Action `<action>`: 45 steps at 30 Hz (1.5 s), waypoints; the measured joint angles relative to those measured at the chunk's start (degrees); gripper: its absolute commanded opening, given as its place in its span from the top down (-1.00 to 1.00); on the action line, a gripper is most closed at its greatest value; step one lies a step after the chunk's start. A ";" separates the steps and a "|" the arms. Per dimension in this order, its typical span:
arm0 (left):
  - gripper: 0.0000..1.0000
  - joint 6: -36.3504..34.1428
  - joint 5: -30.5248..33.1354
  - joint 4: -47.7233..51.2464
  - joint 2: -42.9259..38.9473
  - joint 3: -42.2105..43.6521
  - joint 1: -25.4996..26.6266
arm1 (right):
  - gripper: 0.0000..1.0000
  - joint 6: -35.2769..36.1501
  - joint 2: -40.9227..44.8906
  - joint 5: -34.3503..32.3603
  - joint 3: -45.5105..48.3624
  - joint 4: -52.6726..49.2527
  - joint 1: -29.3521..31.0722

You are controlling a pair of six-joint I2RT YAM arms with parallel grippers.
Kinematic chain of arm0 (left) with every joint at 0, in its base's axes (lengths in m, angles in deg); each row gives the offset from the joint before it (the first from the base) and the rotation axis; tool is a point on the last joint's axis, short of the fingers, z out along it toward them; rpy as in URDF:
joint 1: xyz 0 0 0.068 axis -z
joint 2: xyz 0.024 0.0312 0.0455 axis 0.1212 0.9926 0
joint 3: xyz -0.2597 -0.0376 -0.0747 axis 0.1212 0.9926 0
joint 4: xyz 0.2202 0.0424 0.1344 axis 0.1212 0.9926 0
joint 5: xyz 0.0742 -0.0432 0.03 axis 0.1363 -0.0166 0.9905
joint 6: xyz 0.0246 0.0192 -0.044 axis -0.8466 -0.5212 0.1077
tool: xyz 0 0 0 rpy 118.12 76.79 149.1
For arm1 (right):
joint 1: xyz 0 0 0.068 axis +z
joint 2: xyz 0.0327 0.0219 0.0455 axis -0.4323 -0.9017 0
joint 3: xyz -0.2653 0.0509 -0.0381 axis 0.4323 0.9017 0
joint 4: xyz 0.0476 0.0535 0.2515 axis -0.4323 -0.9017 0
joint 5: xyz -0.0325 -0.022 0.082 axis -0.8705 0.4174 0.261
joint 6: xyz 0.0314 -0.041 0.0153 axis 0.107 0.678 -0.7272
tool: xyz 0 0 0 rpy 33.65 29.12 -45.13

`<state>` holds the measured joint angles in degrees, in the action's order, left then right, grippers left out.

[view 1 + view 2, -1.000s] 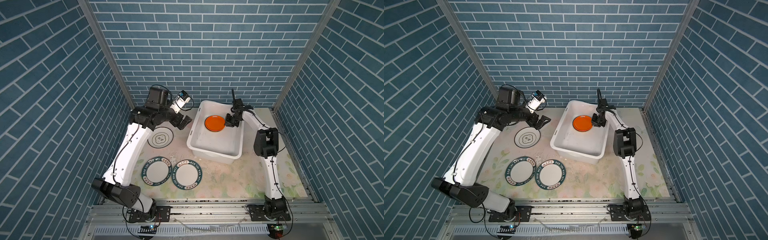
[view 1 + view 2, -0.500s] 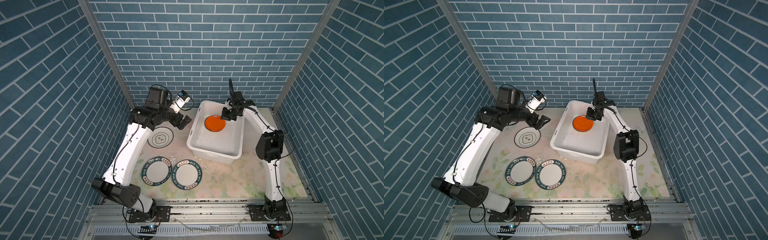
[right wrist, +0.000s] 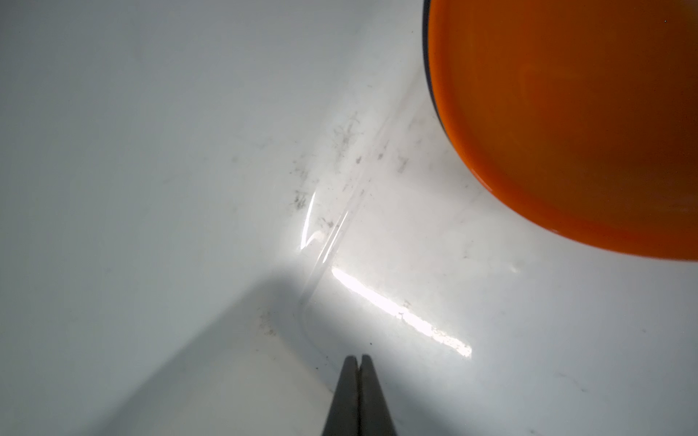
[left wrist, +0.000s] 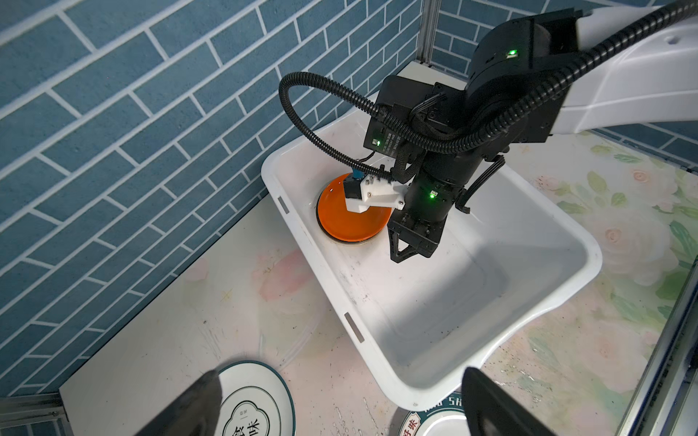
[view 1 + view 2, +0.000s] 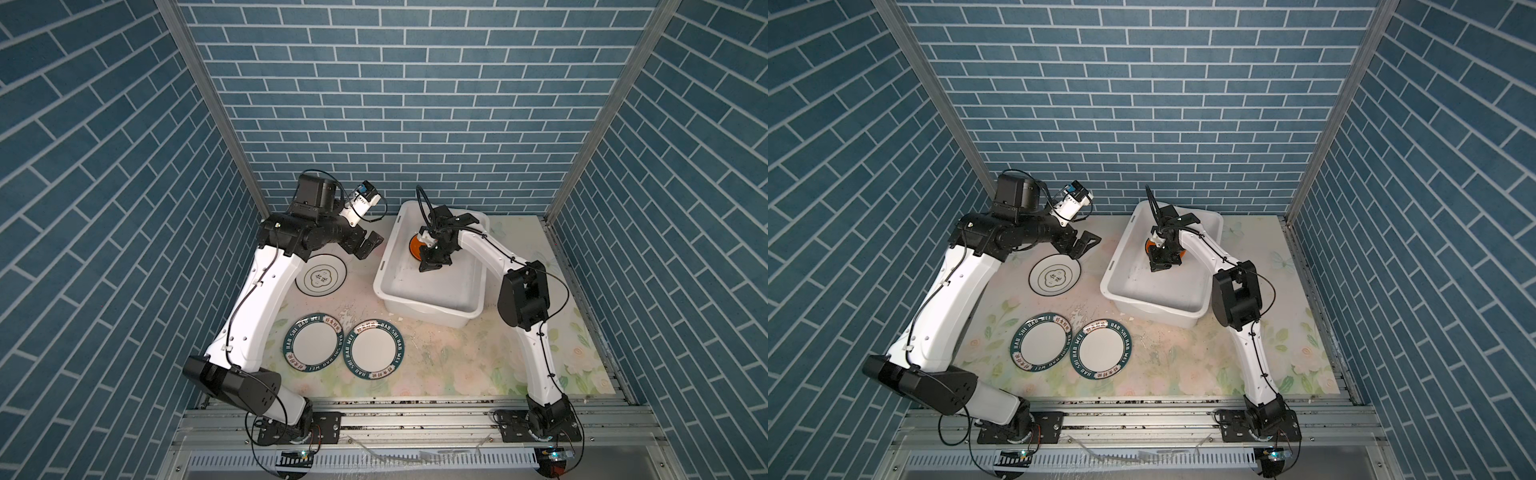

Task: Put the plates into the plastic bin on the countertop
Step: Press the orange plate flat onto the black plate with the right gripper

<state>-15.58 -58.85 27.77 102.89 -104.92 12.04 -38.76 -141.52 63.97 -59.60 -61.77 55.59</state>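
Jaws of the right gripper (image 3: 358, 364) are found pressed fully together with nothing between them. Those of the left gripper (image 5: 369, 246) are spread wide and are likewise empty. The countertop (image 5: 457, 365) is recorded as the base of the scene. The plastic bin (image 5: 430, 311) is set on its far part, right of centre in both top views. Outside the bin, towards the front, the left green-rimmed plate (image 5: 311, 341) and the right green-rimmed plate (image 5: 375, 350) are laid flat side by side. The black-rimmed plate (image 5: 322, 274) is laid further back, left of the bin, and the left gripper is held above the countertop between this plate and the bin's left wall. The orange plate (image 4: 351, 222) is laid in the bin's far left corner. A dark edge (image 3: 428, 68) is seen under its rim. The right gripper is positioned inside the bin with its tips directed at the floor, just beside the orange plate but apart from it.
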 measured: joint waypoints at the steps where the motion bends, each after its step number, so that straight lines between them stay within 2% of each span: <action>1: -0.99 0.00 0.00 0.00 0.00 0.00 0.00 | 0.91 0.00 -0.20 -0.20 0.09 0.00 -0.07; 12: -0.99 0.00 0.44 0.00 0.00 0.00 -0.02 | 0.90 -0.04 -5.84 -4.90 -1.22 1.20 -0.46; 24: -0.99 0.00 1.03 0.00 -0.26 0.85 -0.04 | 0.89 -0.02 -8.35 -10.99 -5.29 2.12 -0.46; 45: -0.99 0.04 0.94 -0.02 -0.33 0.90 -0.04 | 0.80 -0.04 -12.20 -15.82 -10.62 1.66 -0.50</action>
<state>-15.54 -57.91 27.75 102.56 -104.02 12.00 -38.81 -153.71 48.15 -70.23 -60.11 55.09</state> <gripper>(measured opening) 0.996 0.093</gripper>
